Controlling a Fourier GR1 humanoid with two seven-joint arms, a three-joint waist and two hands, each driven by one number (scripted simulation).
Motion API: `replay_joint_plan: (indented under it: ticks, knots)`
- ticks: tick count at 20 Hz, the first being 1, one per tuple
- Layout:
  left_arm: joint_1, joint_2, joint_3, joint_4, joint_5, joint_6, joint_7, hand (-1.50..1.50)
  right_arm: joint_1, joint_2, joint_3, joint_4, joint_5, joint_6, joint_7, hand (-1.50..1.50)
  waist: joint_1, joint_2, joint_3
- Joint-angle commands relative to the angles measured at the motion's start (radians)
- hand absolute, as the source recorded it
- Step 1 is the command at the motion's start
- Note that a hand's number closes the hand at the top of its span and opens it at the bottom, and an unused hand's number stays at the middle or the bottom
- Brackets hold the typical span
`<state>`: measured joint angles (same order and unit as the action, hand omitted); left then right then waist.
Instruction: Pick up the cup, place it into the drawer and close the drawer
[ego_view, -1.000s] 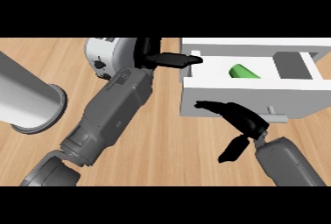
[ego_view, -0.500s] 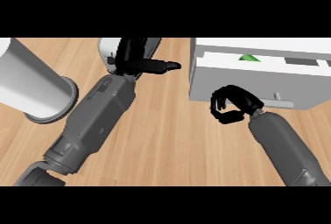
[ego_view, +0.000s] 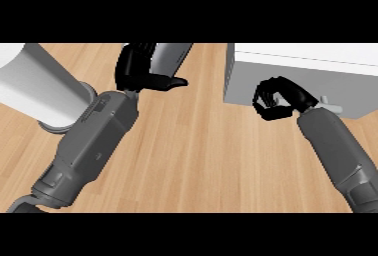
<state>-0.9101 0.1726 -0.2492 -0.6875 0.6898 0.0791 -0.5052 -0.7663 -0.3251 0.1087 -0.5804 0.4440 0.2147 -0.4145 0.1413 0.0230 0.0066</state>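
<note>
The white drawer unit (ego_view: 310, 62) stands at the upper right, and its grey front (ego_view: 347, 92) sits flush with the body. No cup shows in the head view. My right hand (ego_view: 277, 97) rests against the drawer front's left part with its fingers curled and nothing in them. A small pale handle (ego_view: 332, 107) pokes out just right of that wrist. My left hand (ego_view: 142, 70) is at the top centre, its thumb (ego_view: 171, 82) pointing right, beside a shiny metal object (ego_view: 173, 55).
A large white and grey cylinder (ego_view: 40, 87) lies at the left, close to my left forearm (ego_view: 92, 145). Bare wooden counter (ego_view: 214, 160) stretches between the two forearms.
The drawer was open with a green cup inside; now its front is pushed in and the cup is out of sight. My right hand moved up against the front and curled.
</note>
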Motion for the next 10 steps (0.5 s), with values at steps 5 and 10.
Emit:
replay_joint_plan:
  ticks: [5, 10]
  knots:
    - [0.045, 0.024, -0.018, -0.043, -0.008, -0.041, 0.002, -1.50, -0.178, -0.088, -0.114, 0.075, -0.046, -0.033, 0.075, 1.50, 0.056, 0.022, -0.002]
    - [0.069, 0.047, -0.015, -0.061, -0.001, -0.068, 0.009, -1.50, -0.168, -0.143, -0.140, 0.042, -0.085, 0.032, 0.070, 1.50, 0.071, 0.021, -0.003]
